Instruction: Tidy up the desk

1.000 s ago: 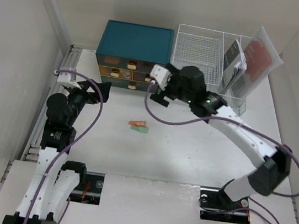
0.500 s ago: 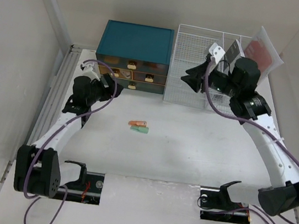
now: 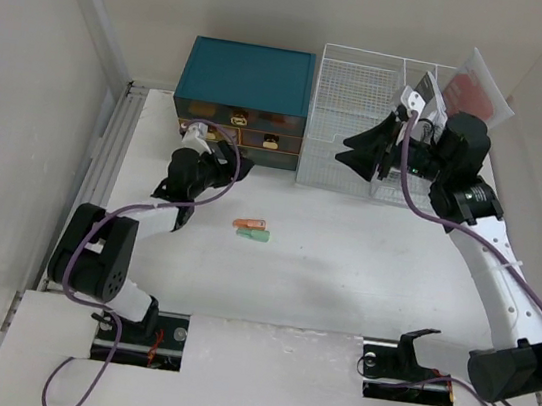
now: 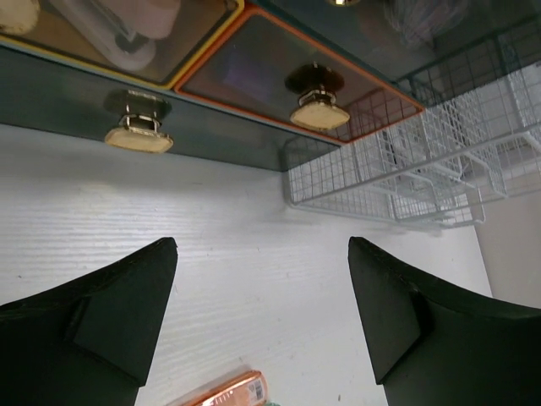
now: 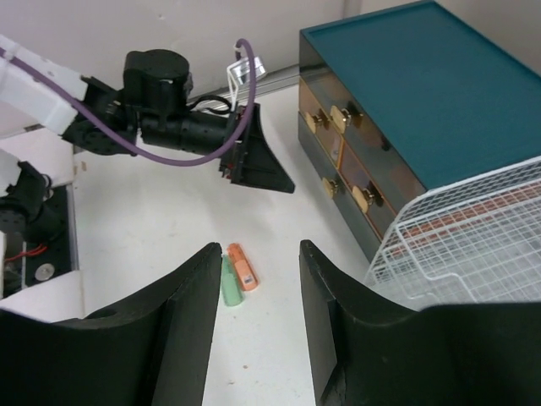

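Note:
The white desk (image 3: 340,284) carries an orange highlighter (image 3: 249,224) and a green one (image 3: 253,234), side by side at centre left. My left gripper (image 3: 220,163) hangs low in front of the teal drawer box (image 3: 246,76), open and empty. In the left wrist view the gripper (image 4: 262,245) faces the drawer knobs (image 4: 319,114), with the orange highlighter (image 4: 224,393) at the bottom edge. My right gripper (image 3: 361,152) hovers before the wire rack (image 3: 361,105), open and empty. In the right wrist view the gripper (image 5: 260,247) frames the orange highlighter (image 5: 243,267) and the green one (image 5: 228,282) far below.
The wire rack's right compartments hold a spiral notebook (image 3: 426,109) and a red folder (image 3: 473,95). The drawer box (image 5: 423,76) and rack (image 5: 473,228) line the back edge. Walls close in on both sides, and the arm bases (image 3: 399,368) sit in cutouts at the near edge.
My left arm reached from the left wall to the drawer fronts. My right gripper swung from the drawers over to the wire rack. Both jaws narrowed somewhat.

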Controlling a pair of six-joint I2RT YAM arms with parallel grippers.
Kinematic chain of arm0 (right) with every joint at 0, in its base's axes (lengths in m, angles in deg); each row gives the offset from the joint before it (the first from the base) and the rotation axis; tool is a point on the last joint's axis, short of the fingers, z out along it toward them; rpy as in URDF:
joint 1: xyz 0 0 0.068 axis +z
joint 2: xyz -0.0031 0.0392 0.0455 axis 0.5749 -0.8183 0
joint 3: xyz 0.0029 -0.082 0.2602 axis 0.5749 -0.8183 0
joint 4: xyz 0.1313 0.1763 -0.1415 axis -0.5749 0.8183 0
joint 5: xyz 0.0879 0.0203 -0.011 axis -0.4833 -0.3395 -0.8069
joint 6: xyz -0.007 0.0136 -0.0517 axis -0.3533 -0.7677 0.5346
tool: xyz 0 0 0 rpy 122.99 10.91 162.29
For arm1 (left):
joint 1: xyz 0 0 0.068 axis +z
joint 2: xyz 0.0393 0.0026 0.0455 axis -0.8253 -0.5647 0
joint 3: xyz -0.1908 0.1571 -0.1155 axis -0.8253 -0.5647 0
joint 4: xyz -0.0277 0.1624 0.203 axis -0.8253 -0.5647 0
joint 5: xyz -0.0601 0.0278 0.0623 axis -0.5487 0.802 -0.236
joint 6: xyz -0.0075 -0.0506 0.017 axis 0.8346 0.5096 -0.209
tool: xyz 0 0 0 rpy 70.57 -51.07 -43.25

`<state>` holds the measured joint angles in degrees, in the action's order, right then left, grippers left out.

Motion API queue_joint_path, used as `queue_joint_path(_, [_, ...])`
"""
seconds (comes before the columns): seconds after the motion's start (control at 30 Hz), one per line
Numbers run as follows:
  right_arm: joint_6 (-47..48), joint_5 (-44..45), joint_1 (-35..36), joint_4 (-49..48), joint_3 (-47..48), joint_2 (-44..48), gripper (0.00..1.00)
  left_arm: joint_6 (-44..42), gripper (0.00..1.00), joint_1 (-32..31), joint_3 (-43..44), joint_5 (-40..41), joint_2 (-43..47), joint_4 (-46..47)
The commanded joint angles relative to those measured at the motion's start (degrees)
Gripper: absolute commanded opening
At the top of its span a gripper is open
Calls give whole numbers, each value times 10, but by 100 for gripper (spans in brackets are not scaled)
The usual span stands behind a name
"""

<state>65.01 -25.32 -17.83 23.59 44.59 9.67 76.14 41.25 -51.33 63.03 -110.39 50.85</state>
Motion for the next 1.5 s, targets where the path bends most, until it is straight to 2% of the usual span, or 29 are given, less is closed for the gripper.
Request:
queue_joint_path(0.0, [-11,-39,-2,-36,2,-7,48,6,80,0,-1,32,-7,88])
queue_joint_path(0.27, [-11,-45,-2,-36,2,-24,48,11,80,20,10,32,-81,129])
queue_joint_path(0.63, [-11,-45,-2,-36,2,-35,48,11,77,25,75,55,-132,96])
queue_joint_path(1.47, [-6,-45,-2,-36,2,-46,48,35,60,30,120,50,-217,90])
